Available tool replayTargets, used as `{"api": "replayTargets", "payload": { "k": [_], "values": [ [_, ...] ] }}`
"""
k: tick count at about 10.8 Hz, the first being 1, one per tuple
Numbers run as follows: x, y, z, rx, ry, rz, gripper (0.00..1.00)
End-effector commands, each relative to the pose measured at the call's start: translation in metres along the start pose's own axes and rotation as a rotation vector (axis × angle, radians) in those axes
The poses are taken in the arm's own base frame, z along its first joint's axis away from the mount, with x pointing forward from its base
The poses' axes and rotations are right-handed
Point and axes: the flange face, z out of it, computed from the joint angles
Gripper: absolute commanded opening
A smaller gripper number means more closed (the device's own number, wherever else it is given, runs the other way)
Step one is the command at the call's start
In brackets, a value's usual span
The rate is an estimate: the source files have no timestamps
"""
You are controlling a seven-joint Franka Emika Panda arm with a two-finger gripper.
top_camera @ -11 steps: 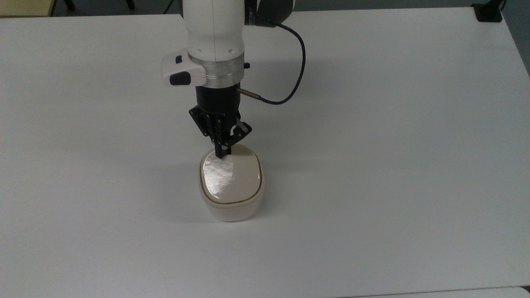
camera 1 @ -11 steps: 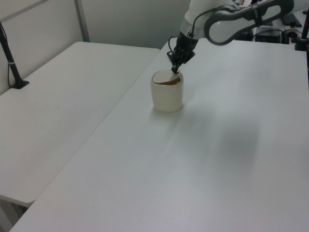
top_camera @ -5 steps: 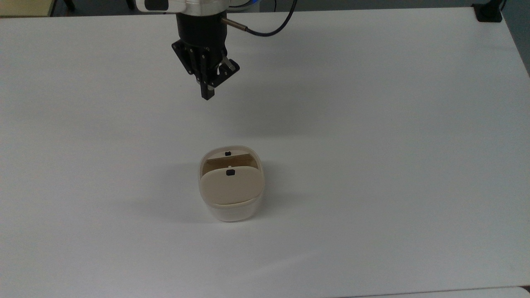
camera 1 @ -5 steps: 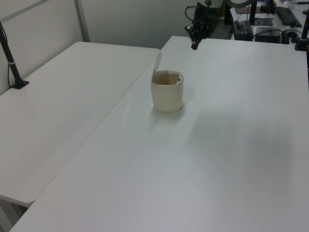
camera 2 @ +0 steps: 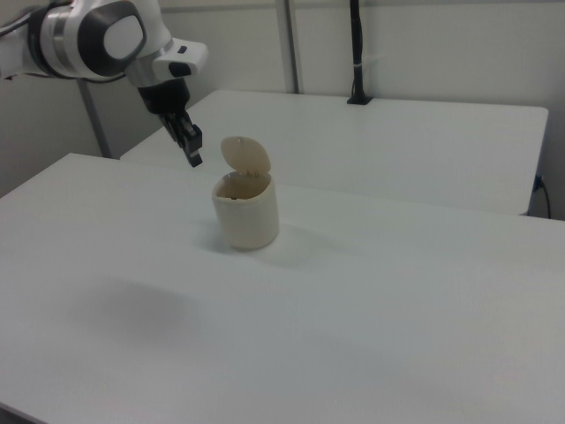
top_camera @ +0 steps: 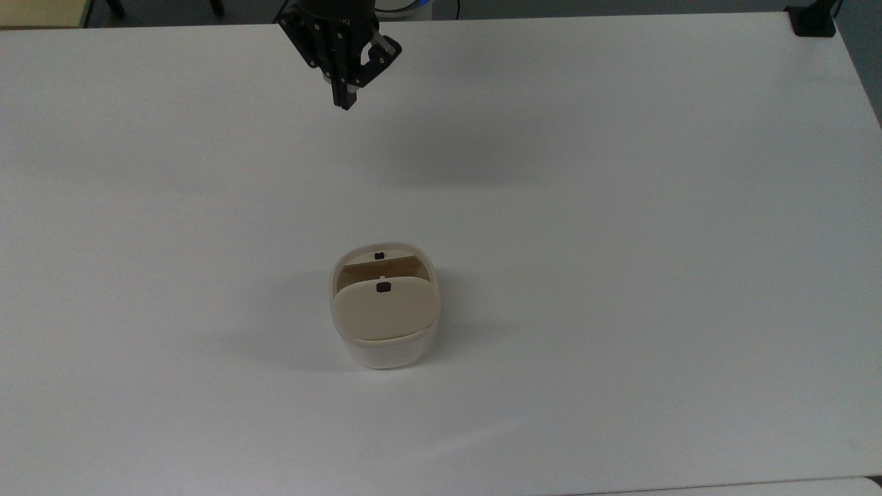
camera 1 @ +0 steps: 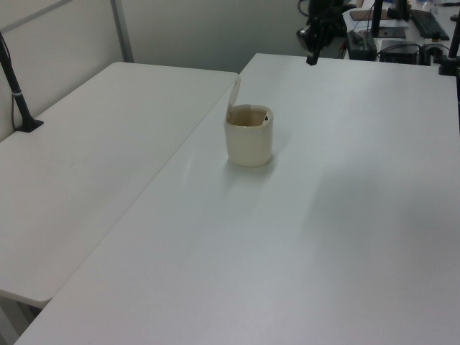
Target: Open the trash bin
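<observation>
The cream-white trash bin [top_camera: 386, 353] stands near the middle of the table, with its beige lid [top_camera: 386, 310] swung up on its hinge and the inside showing. A small black button [top_camera: 383, 287] sits on the raised lid. In the left view the bin [camera 1: 249, 145] has its lid [camera 1: 233, 94] standing upright on the left view's left side. The right view shows the bin [camera 2: 247, 216] with the lid [camera 2: 245, 155] tilted up behind the opening. My gripper [top_camera: 344, 102] hangs well above and away from the bin, fingers shut together and holding nothing; it also appears as the gripper [camera 1: 311, 59] and the gripper [camera 2: 194, 159].
The bin stands on a broad white table [top_camera: 620, 207]. A second white table [camera 1: 86, 165] adjoins it at the left view's left. A black pole clamp [camera 1: 21, 108] is fixed to that table, and another black mount [top_camera: 813, 24] sits at the top view's far right corner.
A second ago the shut gripper tip pressed on the closed lid. The lid has since sprung open, and the gripper has risen and drawn back toward the top view's upper edge.
</observation>
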Motion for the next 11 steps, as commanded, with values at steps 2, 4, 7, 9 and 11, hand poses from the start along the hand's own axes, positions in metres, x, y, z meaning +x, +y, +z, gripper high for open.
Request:
{"api": "replayTargets", "payload": {
  "k": [2,4,7,9,11],
  "values": [
    [-0.025,0.021,-0.01,-0.006,-0.094,-0.274,0.85],
    [-0.028,0.024,-0.014,-0.008,-0.105,-0.309,1.0],
    [-0.026,0.031,-0.017,-0.003,-0.099,-0.412,1.0],
    [-0.022,0.034,-0.014,-0.004,-0.102,-0.405,1.0],
    [-0.024,0.032,-0.013,-0.003,-0.106,-0.404,1.0]
  ]
}}
